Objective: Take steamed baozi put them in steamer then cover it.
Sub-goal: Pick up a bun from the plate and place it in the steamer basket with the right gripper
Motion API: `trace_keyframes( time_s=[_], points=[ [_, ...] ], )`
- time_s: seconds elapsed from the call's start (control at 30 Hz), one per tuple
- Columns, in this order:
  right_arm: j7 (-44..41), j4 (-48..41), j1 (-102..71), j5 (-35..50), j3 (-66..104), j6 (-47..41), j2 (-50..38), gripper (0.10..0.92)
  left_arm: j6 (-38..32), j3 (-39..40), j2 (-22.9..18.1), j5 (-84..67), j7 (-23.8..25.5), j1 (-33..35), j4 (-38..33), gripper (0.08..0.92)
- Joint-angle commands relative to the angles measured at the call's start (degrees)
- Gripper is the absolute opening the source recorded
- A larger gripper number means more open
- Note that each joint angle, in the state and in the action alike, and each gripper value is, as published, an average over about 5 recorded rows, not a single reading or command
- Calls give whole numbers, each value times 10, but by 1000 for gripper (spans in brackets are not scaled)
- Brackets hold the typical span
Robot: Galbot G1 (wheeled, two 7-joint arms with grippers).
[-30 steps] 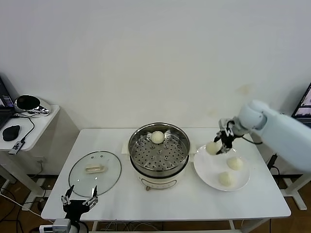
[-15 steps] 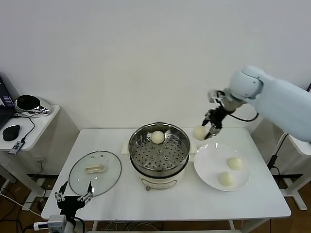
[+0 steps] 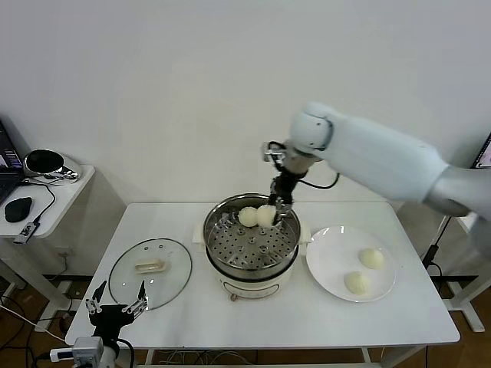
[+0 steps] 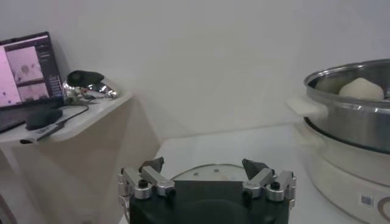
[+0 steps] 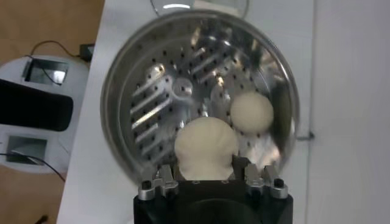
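1. The bun (image 3: pixel 266 215) in the right hand (image 3: pixel 278 205) used to be over the white plate (image 3: pixel 330 264). Now it hangs over the steamer (image 3: pixel 251 264), just above the holey tray and right beside the bun already inside (image 3: pixel 247 217).
2. The right hand is closed on that bun. In the right wrist view the bun (image 5: pixel 206 148) sits between the fingers, with the tray below it.
3. So the trip from plate to pot is nearly done. I think the next job is to lower the bun and let go.
4. Two more buns (image 3: pixel 371 257) wait on the plate, to the right of the steamer. They still need moving.
5. The cover (image 3: pixel 149 273) lies flat on the table (image 3: pixel 399 326), to the left of the steamer. It goes on last.
6. The left hand (image 3: pixel 115 310) is wide open and holds nothing. It waits low at the front left edge of the table, near the cover.
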Motion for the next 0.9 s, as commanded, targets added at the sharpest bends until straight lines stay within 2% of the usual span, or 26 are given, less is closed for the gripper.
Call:
trace_keyframes(
  time_s=[0.03, 0.3, 0.9],
  points=[
    [1, -108, -30, -23, -8, -3, 142, 568, 5, 2, 0, -8, -2, -1, -6, 823],
    [12, -131, -53, -39, 0, -5, 178, 568, 8, 4, 0, -14, -1, -6, -5, 823],
    [39, -132, -80, -63, 1, -7, 178, 568, 8, 4, -4, -17, -2, 1, -17, 823]
  ],
)
